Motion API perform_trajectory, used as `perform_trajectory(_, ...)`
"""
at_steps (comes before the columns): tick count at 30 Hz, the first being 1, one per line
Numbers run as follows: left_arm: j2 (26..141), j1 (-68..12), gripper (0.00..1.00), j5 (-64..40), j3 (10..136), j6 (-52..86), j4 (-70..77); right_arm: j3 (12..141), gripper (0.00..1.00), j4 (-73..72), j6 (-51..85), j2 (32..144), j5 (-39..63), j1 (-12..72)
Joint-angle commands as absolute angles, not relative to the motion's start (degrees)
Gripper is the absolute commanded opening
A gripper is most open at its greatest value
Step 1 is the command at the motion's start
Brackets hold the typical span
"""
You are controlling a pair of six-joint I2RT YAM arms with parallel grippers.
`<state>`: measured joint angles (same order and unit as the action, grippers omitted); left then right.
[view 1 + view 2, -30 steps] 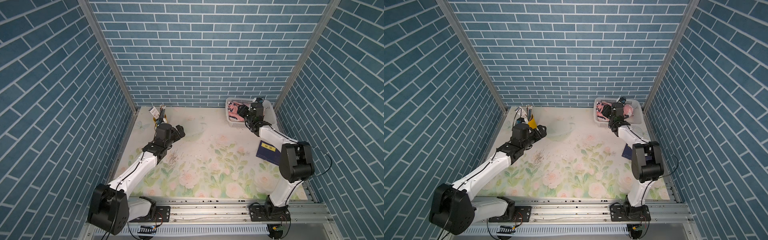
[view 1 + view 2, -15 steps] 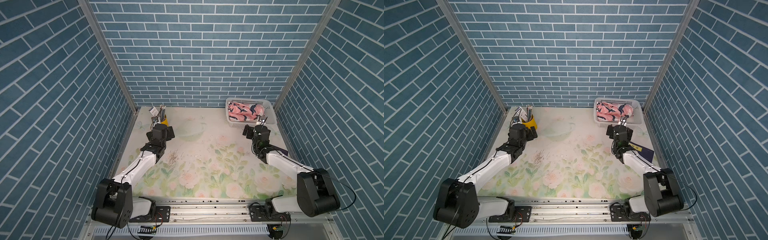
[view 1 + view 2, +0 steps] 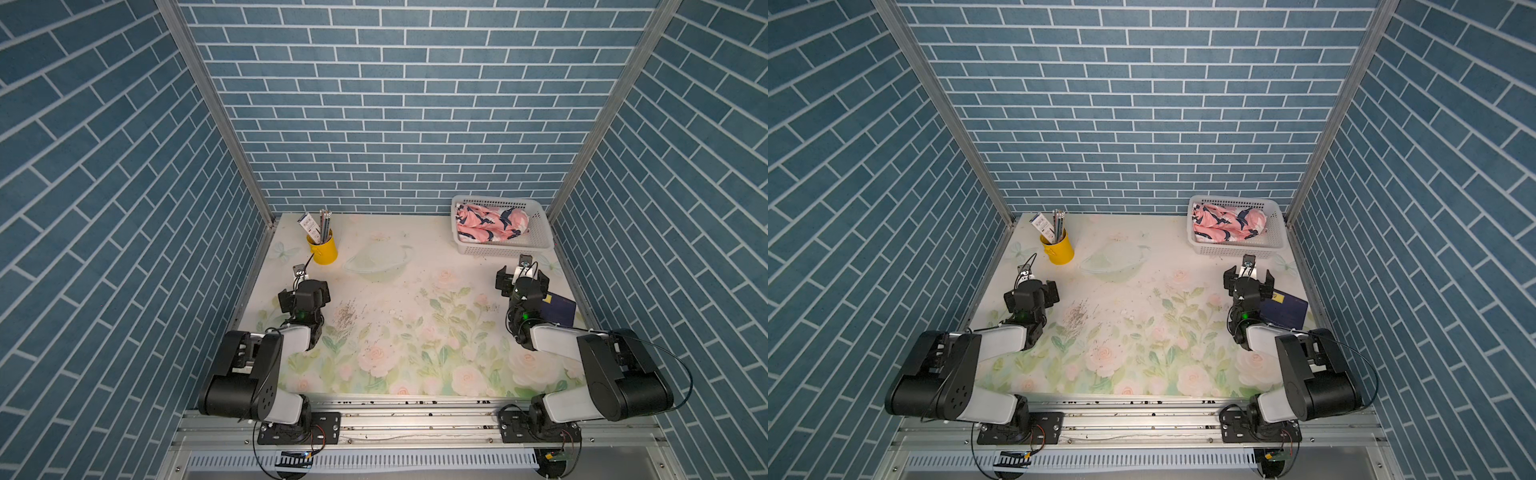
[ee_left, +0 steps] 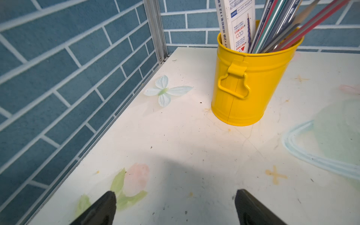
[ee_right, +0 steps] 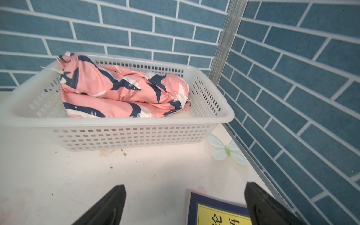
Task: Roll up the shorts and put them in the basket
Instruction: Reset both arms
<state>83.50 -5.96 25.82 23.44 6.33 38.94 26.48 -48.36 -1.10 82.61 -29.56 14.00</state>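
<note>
The shorts [image 3: 492, 224] [image 3: 1227, 225], pink with navy-and-white sharks, lie as a rolled bundle inside the white plastic basket [image 3: 503, 249] [image 3: 1237, 249] at the back right corner. The right wrist view shows the shorts [image 5: 120, 89] filling only part of the basket [image 5: 126, 136], with nothing touching them. My right gripper [image 3: 521, 277] [image 3: 1248, 278] [image 5: 184, 188] is open and empty, a short way in front of the basket. My left gripper [image 3: 304, 291] [image 3: 1034, 293] [image 4: 175, 194] is open and empty over the bare floral mat on the left side.
A yellow cup [image 3: 323, 248] [image 3: 1057, 249] [image 4: 247, 87] with pencils and a pencil box stands at the back left, just beyond my left gripper. A dark blue book [image 3: 559, 309] [image 3: 1285, 311] [image 5: 214, 210] lies by the right wall under my right gripper. Brick walls close three sides.
My right gripper has opened, left the basket and drawn back toward the front; the shorts stay in the basket. The left arm has also pulled back from the cup.
</note>
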Motion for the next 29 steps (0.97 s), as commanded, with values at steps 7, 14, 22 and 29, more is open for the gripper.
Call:
perform_trajectory(7, 85.0, -3.9, 1.0, 14.4, 15.2, 2.0, 66.8, 11.6, 1.0, -75.1, -4.0, 85.3, -18.8, 9.0)
perform_trajectory(14, 86.4, -4.3, 1.0, 17.5, 11.5, 2.7, 73.8, 11.1, 1.0, -75.4, -1.4, 87.3, -12.3, 5.2)
perform_trajectory(22, 86.8, -4.3, 1.0, 18.0, 11.1, 2.4, 75.6, 10.9, 1.0, -77.6, -3.1, 88.4, -10.9, 6.3)
perform_trajectory(29, 86.7, -4.4, 1.0, 17.9, 11.0, 2.5, 75.5, 11.8, 1.0, -75.0, -2.3, 87.8, -6.4, 4.2)
